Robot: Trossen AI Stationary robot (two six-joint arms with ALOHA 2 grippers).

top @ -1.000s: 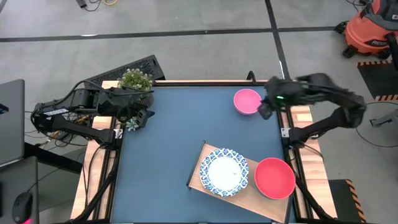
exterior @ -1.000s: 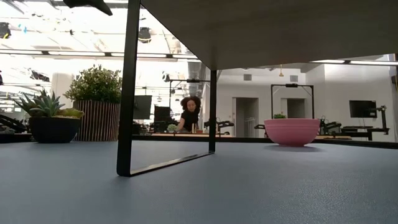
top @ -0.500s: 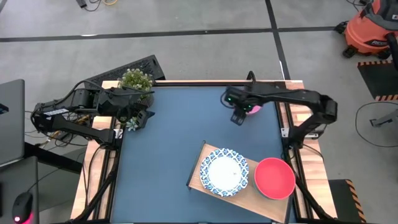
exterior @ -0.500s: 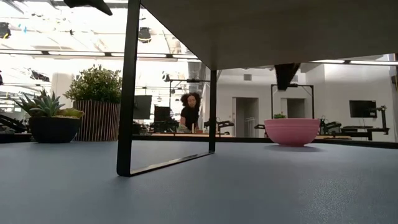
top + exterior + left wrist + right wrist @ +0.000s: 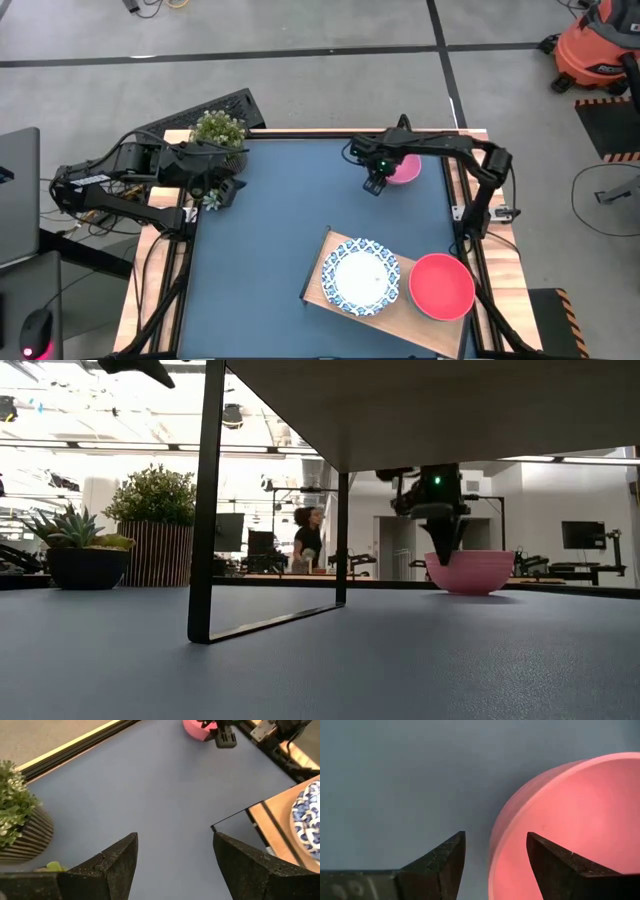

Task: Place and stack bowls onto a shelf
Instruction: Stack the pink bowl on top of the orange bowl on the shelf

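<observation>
From above, the right tool (image 5: 374, 184) hung at the far right part of the dark blue worktop (image 5: 280, 220), just beside the pink bowl (image 5: 405, 168) on its inner side. The right wrist view alone showed its fingers (image 5: 445, 862) spread apart and empty, with the bowl's rim lying between them. From worktop height the tool pointed down in front of the bowl, and a person (image 5: 308, 540) showed in the room behind.

The shelf (image 5: 325, 285) stood near the front right, carrying a white plate with a blue patterned rim (image 5: 360, 277) and a red bowl (image 5: 441, 286) side by side.

The left tool (image 5: 172, 862) waited open beside the potted plant (image 5: 218, 128) at the worktop's left edge.
</observation>
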